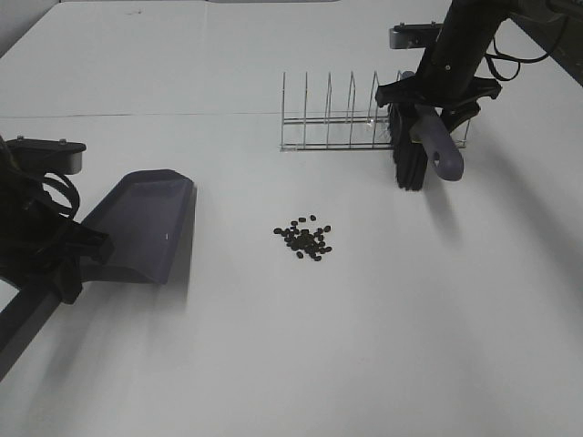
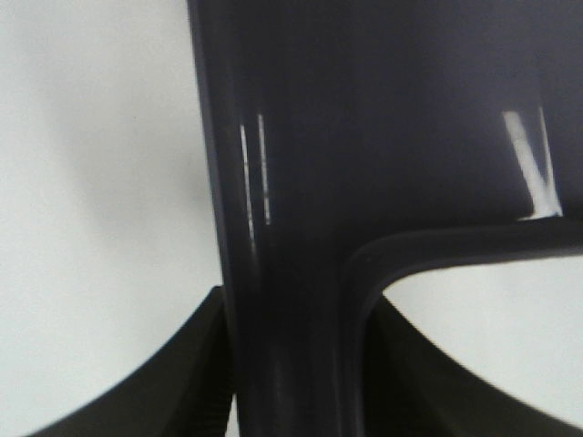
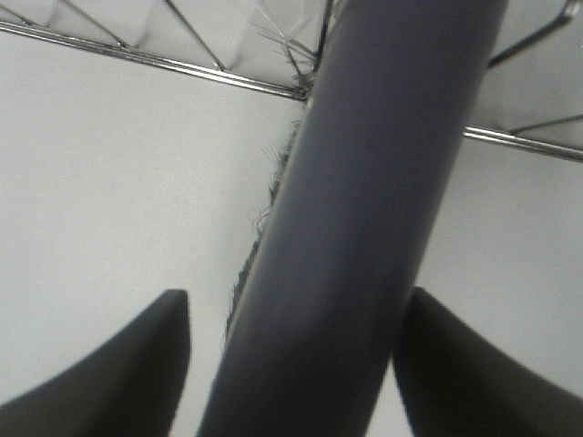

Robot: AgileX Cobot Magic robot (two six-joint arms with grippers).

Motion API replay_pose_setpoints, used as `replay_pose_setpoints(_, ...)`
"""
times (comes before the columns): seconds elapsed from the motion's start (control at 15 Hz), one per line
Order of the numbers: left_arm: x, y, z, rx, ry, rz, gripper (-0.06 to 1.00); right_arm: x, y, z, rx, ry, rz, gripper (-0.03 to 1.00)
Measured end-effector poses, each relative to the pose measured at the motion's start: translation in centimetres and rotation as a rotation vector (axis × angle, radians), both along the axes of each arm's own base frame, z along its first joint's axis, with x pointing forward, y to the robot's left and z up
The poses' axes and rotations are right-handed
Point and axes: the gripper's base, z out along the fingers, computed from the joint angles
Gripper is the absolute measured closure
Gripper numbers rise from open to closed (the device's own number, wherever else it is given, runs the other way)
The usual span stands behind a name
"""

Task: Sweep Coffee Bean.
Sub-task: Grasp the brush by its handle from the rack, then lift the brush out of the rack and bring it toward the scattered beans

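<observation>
– White table (image 1: 273,373) all round. Where are the coffee beans (image 1: 304,238)?

– Heaped mid-table, between the two arms. The left gripper (image 1: 86,248) is clenched on the dustpan (image 1: 146,223), and its wide lip faces right, towards the pile.

– And the brush (image 1: 430,132)?

– Far right by the wire rack (image 1: 328,146), handle leaning out. From there the beans lie nearer the front and to the left.

– Is it held?

– The right gripper (image 1: 435,98) straddles the handle, but a gap shows on one side. It isn't gripping yet.
</observation>
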Motion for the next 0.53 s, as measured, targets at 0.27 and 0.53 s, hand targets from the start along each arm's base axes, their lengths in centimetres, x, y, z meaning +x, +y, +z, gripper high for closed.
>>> replay_pose_setpoints(0.27,0.0,0.0,0.0,0.0,0.0,-0.002,0.62,0.05,-0.52,0.0,-0.019,-0.001,-0.028,0.67)
replay_pose_setpoints(0.53,0.0,0.01,0.0,0.001,0.0,-0.003,0.62,-0.15,-0.53,0.08,-0.017,0.024,-0.053,0.68)
